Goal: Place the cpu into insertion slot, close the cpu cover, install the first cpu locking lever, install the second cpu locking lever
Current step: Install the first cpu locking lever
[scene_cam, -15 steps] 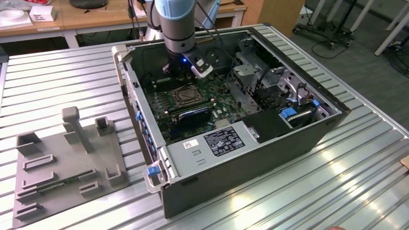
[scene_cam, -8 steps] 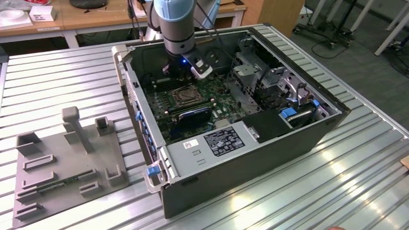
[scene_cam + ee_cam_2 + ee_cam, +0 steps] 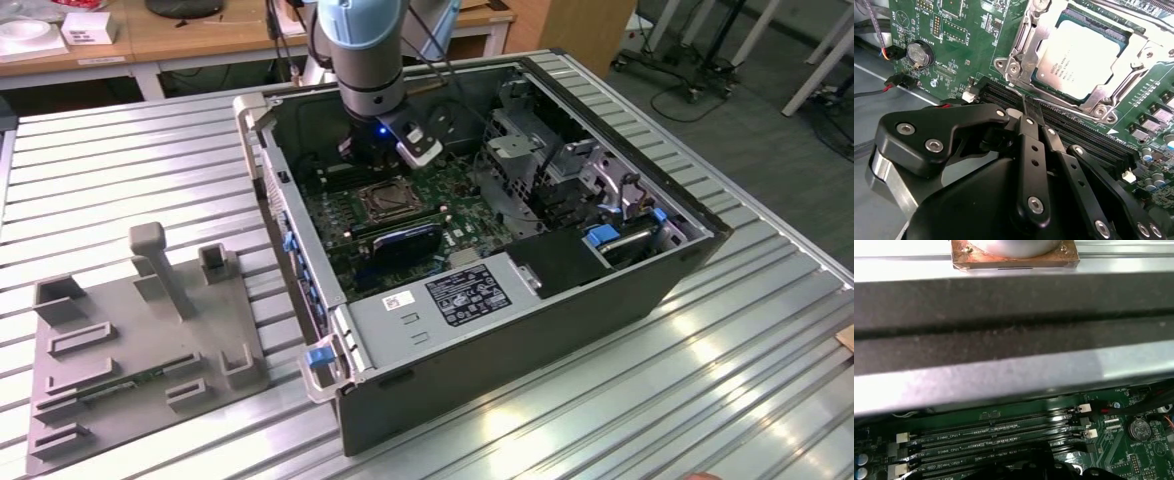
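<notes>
The cpu, a flat pale silvery square, is already lying in the insertion slot on the green motherboard, framed by the slot's shiny metal rim. The thin metal cpu cover seems to be lying around it, though whether the levers are latched is unclear. The black gripper is hovering just beside the slot, over the long dark memory slots, fingers pinched together and holding nothing.

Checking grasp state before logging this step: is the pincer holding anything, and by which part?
Nothing held. The pincer is shut and empty, poised above the memory slots, beside the socket where the cpu sits under the cpu cover.
</notes>
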`<act>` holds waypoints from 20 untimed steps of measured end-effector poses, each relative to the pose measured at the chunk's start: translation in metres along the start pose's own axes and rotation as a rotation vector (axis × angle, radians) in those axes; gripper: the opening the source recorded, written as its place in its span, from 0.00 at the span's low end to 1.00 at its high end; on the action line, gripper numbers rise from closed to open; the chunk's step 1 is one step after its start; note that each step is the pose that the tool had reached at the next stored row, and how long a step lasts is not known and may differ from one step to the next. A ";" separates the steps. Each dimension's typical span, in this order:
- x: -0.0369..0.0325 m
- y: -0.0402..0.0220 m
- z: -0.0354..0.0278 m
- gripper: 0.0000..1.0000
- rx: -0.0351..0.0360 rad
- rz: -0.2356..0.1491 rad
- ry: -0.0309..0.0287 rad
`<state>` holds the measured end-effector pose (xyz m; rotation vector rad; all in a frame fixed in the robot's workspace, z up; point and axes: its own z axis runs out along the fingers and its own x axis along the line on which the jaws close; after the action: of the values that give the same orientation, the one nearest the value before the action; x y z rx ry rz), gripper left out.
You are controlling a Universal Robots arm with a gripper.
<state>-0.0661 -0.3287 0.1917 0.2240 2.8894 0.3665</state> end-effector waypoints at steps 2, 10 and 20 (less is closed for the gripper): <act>0.0002 -0.0001 0.0002 0.11 0.0019 -0.001 -0.0010; 0.0003 -0.0004 0.0004 0.11 0.0071 -0.002 -0.0021; 0.0007 -0.0008 0.0019 0.11 0.0076 -0.002 -0.0020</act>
<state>-0.0664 -0.3289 0.1895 0.2230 2.8893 0.3548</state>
